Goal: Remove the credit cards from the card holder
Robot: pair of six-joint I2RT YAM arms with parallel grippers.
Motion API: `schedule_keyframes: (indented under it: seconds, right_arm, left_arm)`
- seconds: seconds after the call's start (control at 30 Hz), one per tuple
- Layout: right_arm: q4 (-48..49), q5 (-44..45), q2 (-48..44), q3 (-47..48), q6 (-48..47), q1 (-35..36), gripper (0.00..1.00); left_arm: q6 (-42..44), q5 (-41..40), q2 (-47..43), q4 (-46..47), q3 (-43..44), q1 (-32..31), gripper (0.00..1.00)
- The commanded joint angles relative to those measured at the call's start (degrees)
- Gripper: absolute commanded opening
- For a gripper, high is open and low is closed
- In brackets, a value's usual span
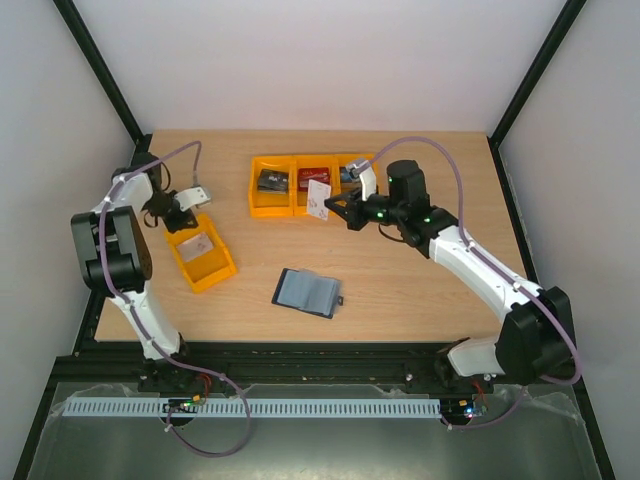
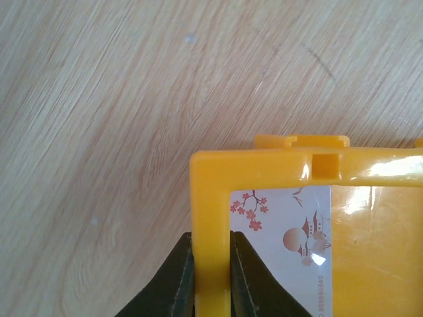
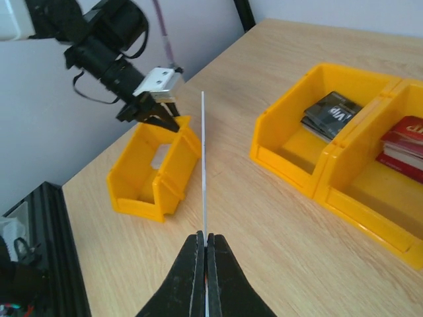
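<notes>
The card holder lies open on the table, its pale sleeves facing up. My right gripper is shut on a white card with red marks and holds it upright above the table, in front of the row of bins. In the right wrist view that card shows edge-on between the shut fingers of the right gripper. My left gripper is shut on the wall of a single orange bin. A white card with red blossoms lies inside that bin. A teal card is in view in the right bin of the row.
The single orange bin stands at the left. A row of three joined orange bins stands at the back, with black cards in the left one and red cards in the middle one.
</notes>
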Motion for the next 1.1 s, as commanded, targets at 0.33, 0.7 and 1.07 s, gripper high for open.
schedule_keyframes:
  seconds: [0.33, 0.7, 1.07]
  right_arm:
    - [-4.6, -5.6, 2.4, 5.1, 1.8, -0.1, 0.02]
    - [-5.9, -6.8, 2.6, 8.3, 8.1, 0.0, 0.02]
    - [-11.6, -9.3, 2.4, 13.0, 9.1, 5.7, 0.02]
  left_arm:
    - [10.1, -0.3, 2.0, 0.9, 11.0, -4.2, 0.99]
    - [-21.1, 5.7, -17.1, 6.3, 19.4, -9.6, 0.99]
    - [-36.0, -3.4, -46.3, 11.2, 11.4, -30.6, 0.94]
